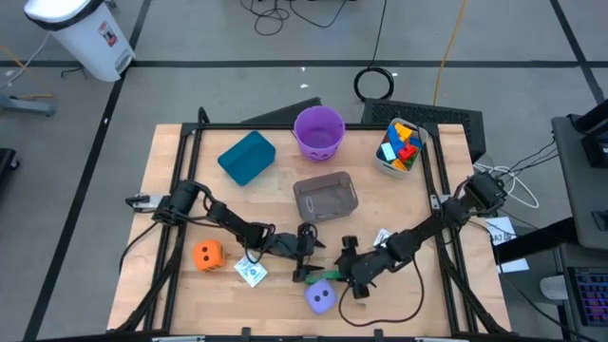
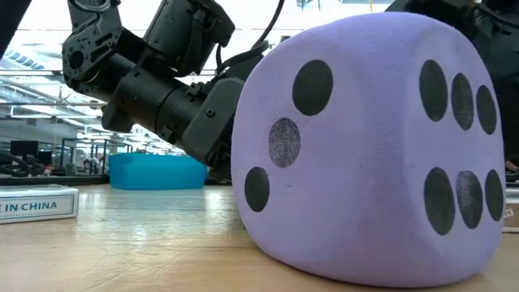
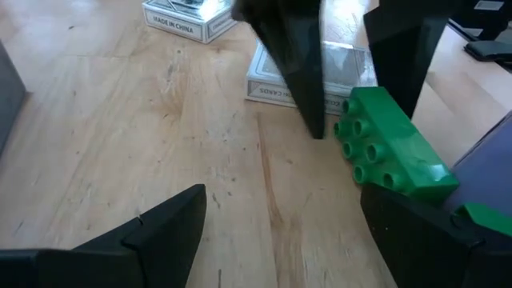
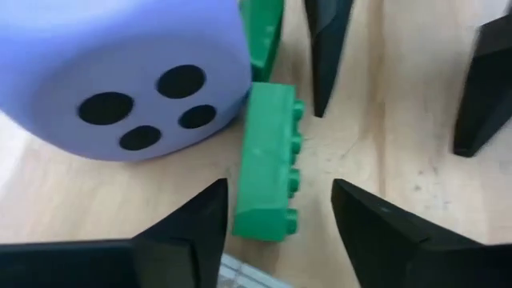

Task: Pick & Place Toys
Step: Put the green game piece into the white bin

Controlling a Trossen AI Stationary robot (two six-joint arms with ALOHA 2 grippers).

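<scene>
While purple die (image 2: 369, 146) hides most, left gripper's fingers spread wide, right's half open, green block (image 4: 268, 164) between.

overhead, table-level, 2 close wrist views facing

Looking down, you have both grippers meeting near the table's (image 1: 171, 285) front edge: the left gripper (image 1: 306, 249) and the right gripper (image 1: 344, 269) flank a green block (image 1: 318, 276), with the purple die (image 1: 319, 297) just in front. The orange die (image 1: 208, 255) sits toward the left edge, a white card (image 1: 252, 273) beside it. At the back stand the purple bucket (image 1: 318, 130), teal bin (image 1: 247, 157) and a tub of blocks (image 1: 402, 146); a clear tub (image 1: 325, 197) sits mid-table.
</scene>
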